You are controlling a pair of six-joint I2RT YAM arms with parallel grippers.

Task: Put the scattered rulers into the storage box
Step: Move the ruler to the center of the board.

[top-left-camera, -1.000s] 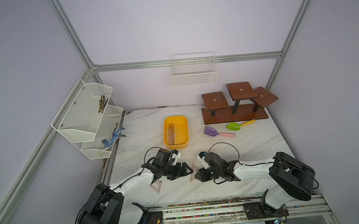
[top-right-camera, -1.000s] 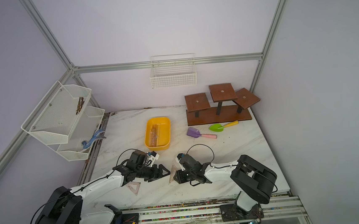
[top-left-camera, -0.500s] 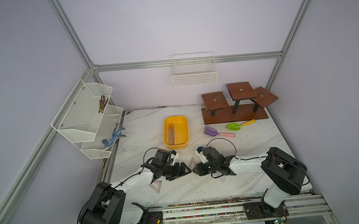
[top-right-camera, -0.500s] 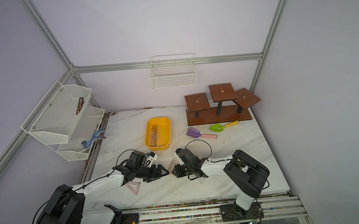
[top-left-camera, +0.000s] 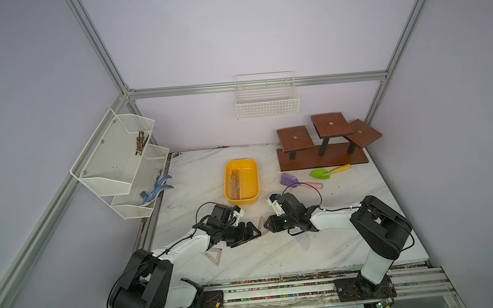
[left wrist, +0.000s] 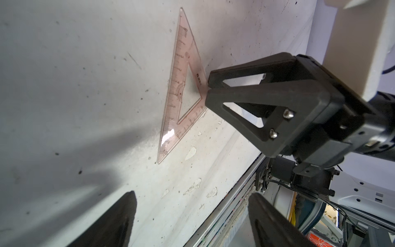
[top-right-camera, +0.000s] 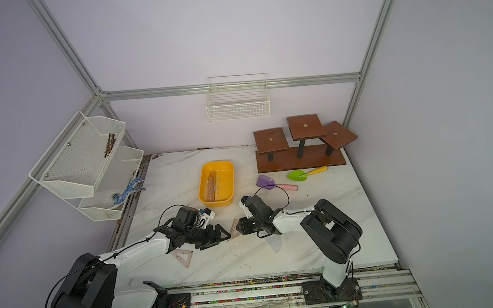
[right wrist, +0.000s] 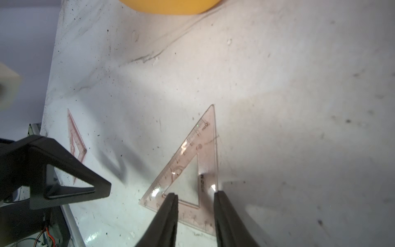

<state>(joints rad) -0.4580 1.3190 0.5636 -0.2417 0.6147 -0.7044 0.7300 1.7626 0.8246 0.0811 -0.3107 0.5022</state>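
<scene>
Right wrist view: right gripper [right wrist: 195, 193] half-open astride a pinkish see-through triangular set square [right wrist: 207, 154] at 6 o'clock from the shallow yellow plastic tub [top-left-camera: 243, 199] holding few rulers [top-left-camera: 235, 181]; left gripper [top-left-camera: 250, 237] gapes empty; second set square [top-left-camera: 212, 253], clear protractor [top-left-camera: 303, 240] lie outside.

The left arm [top-left-camera: 183, 250] and right arm [top-left-camera: 333, 220] have white shells, bulky black joints, thin black cables [top-left-camera: 321, 197] near the wrists, and black triangular open-frame jaws with silver screws [left wrist: 288, 114].

Robot lab test cell. Boxed in by aluminium frame [top-left-camera: 255, 85] and plain lilac panels [top-left-camera: 230, 41]; marble-look tabletop [top-left-camera: 351, 242]; two robot arms [top-left-camera: 183, 250] bolted to front rail [top-left-camera: 280, 287] with exposed wiring [top-left-camera: 212, 306].
</scene>
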